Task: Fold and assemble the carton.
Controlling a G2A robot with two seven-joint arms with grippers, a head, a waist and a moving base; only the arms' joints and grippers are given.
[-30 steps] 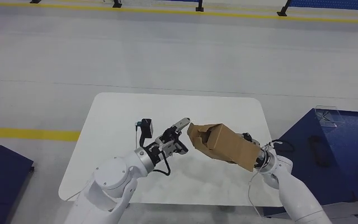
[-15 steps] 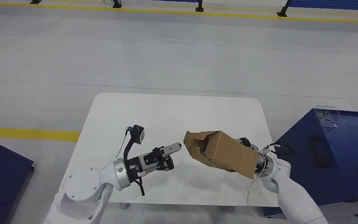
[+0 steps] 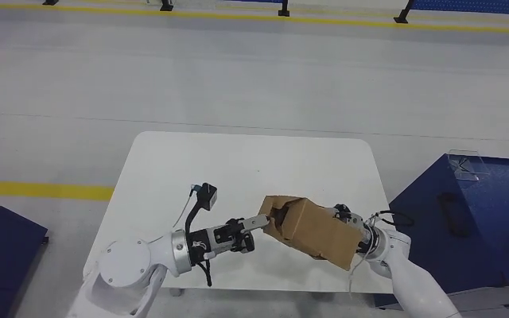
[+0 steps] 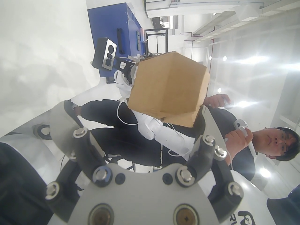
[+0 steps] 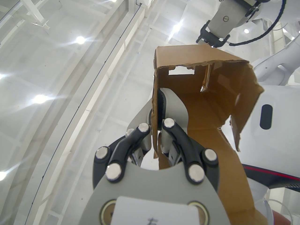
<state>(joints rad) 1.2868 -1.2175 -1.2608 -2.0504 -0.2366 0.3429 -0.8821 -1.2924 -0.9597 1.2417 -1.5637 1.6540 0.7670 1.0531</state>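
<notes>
A brown carton [image 3: 308, 230] is held in the air over the front right of the white table [image 3: 238, 159], lying lengthwise with its open, flapped end toward the left arm. My right gripper [image 3: 356, 231] is shut on the wall at its far end; in the right wrist view the fingers [image 5: 168, 127] pinch that cardboard wall of the carton [image 5: 211, 108]. My left gripper [image 3: 258, 220] is open at the carton's other end. In the left wrist view the carton [image 4: 167, 87] hangs between the spread fingers, and one finger [image 4: 208, 122] touches its lower corner.
A blue cabinet [image 3: 453, 215] stands just right of the table. Another blue object [image 3: 16, 238] sits on the floor at the left. The table's back and left parts are bare.
The carton has moved toward the table's front edge. My left gripper pulled back and down, then came in again to meet the carton's open end.
</notes>
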